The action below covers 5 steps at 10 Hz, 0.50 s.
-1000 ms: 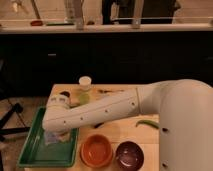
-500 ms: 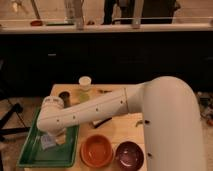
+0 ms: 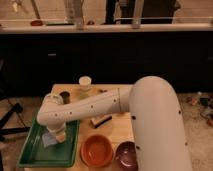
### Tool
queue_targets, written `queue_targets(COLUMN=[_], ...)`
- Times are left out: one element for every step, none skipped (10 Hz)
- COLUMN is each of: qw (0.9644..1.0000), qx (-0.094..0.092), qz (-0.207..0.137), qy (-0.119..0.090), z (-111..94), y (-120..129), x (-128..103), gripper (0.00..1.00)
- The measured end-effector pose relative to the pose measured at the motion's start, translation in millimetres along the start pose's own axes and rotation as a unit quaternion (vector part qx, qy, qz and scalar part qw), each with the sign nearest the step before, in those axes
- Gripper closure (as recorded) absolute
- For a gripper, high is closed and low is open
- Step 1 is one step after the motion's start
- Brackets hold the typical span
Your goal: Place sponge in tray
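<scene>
Behind the wooden table [image 3: 117, 131], a dark counter front [image 3: 125, 60] is spanning the room, with a bright ledge running above it. On the table's left end the green tray [image 3: 30, 157] is lying with its long side running away from the viewer. To its right an orange bowl [image 3: 97, 150] and a maroon bowl [image 3: 128, 154] are sitting near the front edge, and a pale cup [image 3: 85, 83] is standing at the back.

The white arm [image 3: 100, 107] is reaching leftward across the table and bending down over the tray. At its end the gripper [image 3: 56, 135] is hanging inside the tray's outline, low over the floor. The sponge [image 3: 49, 139], a light blue block, is showing just beside and slightly left of the gripper tip, directly under the wrist and already within the tray's rim. The gripper is still clamping the sponge; whether the block is resting on the tray floor cannot be told from this view.

The relation that matters is vertical: sponge below the gripper, tray floor below the sponge. In my judgement, what is remaining is a release and a straight lift clear of the rim.
</scene>
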Motion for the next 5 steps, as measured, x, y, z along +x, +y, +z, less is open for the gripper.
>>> queue_targets(qw=[1.0000,0.9998,0.9996,0.9994,0.9992], qx=[-0.004,-0.009,-0.013,-0.016,-0.021], qz=[0.005,0.009,0.012,0.015,0.017], qy=[-0.006,-0.014,-0.022,-0.028,-0.030], z=[4,8,12,15,17], y=[-3,-5,-7,-9,-10], x=[2,4,5,6,8], gripper=[1.00,1.00,1.00,1.00,0.98])
